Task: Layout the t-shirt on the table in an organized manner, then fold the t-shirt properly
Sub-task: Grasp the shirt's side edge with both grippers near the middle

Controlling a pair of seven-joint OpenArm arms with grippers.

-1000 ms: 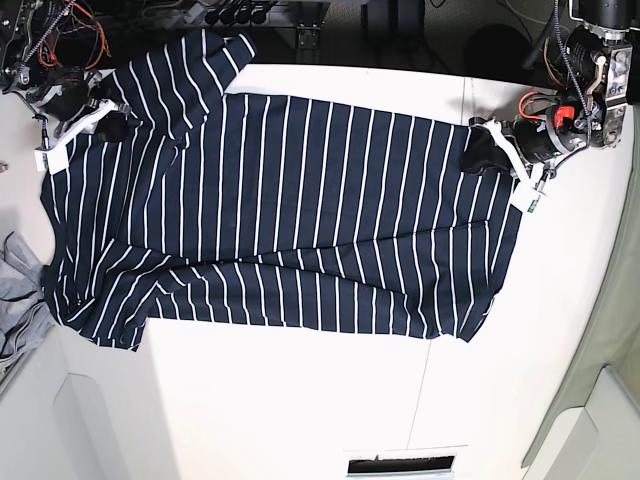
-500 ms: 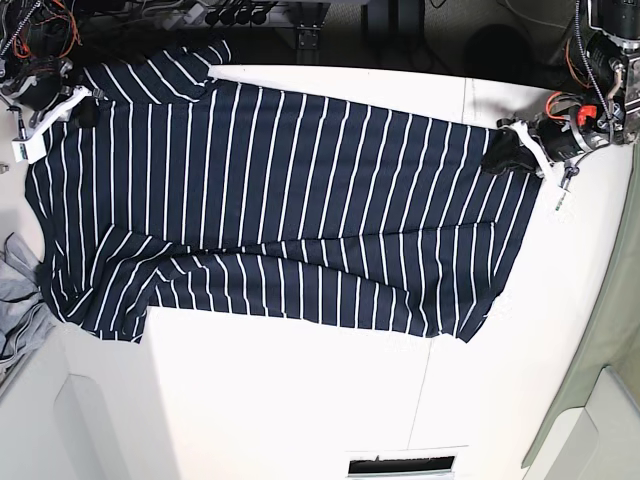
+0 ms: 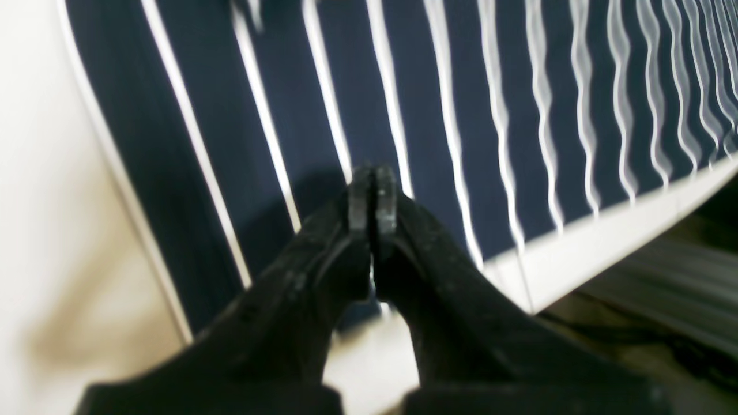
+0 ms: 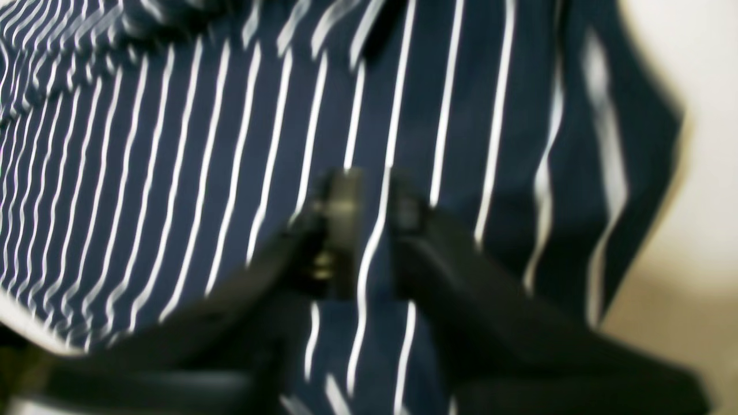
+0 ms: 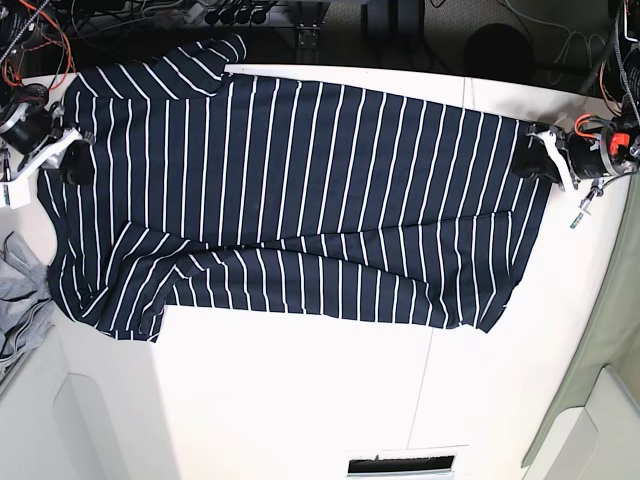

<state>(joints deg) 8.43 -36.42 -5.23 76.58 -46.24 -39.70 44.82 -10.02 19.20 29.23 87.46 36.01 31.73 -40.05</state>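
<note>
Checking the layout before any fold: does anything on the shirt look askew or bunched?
Yes. The t-shirt lies spread across the table, but its lower edge is doubled over in a slanted crease, and the sleeve end sits rumpled near the table's edge.

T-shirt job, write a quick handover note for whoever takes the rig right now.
Left gripper: fingers closed, pinching the t-shirt at its edge on the base view's right.
Right gripper: fingers a little apart with fabric between them; grip unclear in the blur.
T-shirt: stretched across the table, mostly flat. The near edge is doubled over in a long crease, and one sleeve reaches the far table edge.
Grey garment lies off the table's side.
Done: rough spreading.
Left: smooth the crease, square the sleeves, then fold.
</note>
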